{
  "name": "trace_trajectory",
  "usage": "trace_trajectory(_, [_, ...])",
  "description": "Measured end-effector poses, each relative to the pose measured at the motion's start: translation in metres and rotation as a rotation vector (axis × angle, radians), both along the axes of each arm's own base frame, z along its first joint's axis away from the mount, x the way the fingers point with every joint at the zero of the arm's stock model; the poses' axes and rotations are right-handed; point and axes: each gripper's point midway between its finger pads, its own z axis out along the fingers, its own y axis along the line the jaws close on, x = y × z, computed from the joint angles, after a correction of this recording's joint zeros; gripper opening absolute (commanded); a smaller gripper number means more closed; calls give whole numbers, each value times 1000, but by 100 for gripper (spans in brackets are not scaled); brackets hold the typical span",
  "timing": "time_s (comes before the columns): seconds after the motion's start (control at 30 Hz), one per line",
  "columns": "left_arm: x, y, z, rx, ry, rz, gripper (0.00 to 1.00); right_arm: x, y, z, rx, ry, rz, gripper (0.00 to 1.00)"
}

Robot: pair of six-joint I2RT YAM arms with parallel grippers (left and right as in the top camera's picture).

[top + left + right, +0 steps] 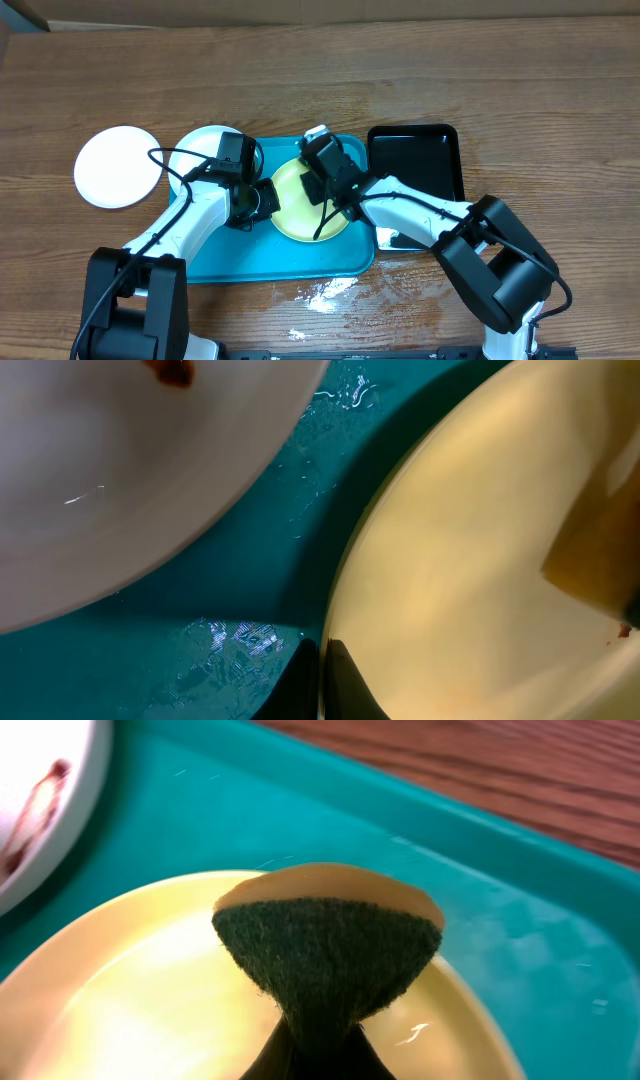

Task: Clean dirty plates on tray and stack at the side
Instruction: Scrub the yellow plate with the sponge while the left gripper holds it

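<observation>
A yellow plate (296, 212) lies in the right half of the teal tray (260, 262). My left gripper (266, 199) is shut on its left rim; in the left wrist view the fingertips (322, 685) pinch the yellow plate (470, 580) at its edge. My right gripper (322, 160) is shut on a green-and-yellow sponge (328, 942), which rests on the far part of the yellow plate (130, 1020). A white plate (200, 148) with brown stains (170, 370) sits on the tray's left, partly under my left arm. Another white plate (118, 166) lies on the table left of the tray.
A black tray (415, 165) stands right of the teal tray, close to my right arm. Water droplets (322, 290) lie on the wood in front of the teal tray. The tray floor (240, 560) between the two plates is wet.
</observation>
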Motion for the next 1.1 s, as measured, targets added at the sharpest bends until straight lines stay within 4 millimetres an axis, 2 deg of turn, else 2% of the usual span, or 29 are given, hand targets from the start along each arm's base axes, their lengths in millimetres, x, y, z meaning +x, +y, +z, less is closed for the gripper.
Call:
trace_trajectory(0.1, [0, 0, 0, -1, 1, 3, 4, 1, -2, -1, -19, -10, 21, 4])
trace_trajectory(0.27, [0, 0, 0, -1, 1, 3, 4, 19, 4, 13, 11, -101, 32, 4])
trace_trajectory(0.4, [0, 0, 0, 0, 1, 3, 4, 20, 2, 13, -2, -106, 39, 4])
trace_trajectory(0.63, [0, 0, 0, 0, 1, 3, 4, 22, -8, -8, -39, -72, 34, 4])
trace_trajectory(0.77, [1, 0, 0, -2, -3, 3, 4, 23, -14, -11, -48, -58, 25, 4])
trace_trajectory(1.1, [1, 0, 0, -1, -2, 3, 4, 8, -23, -20, -101, 29, 36, 4])
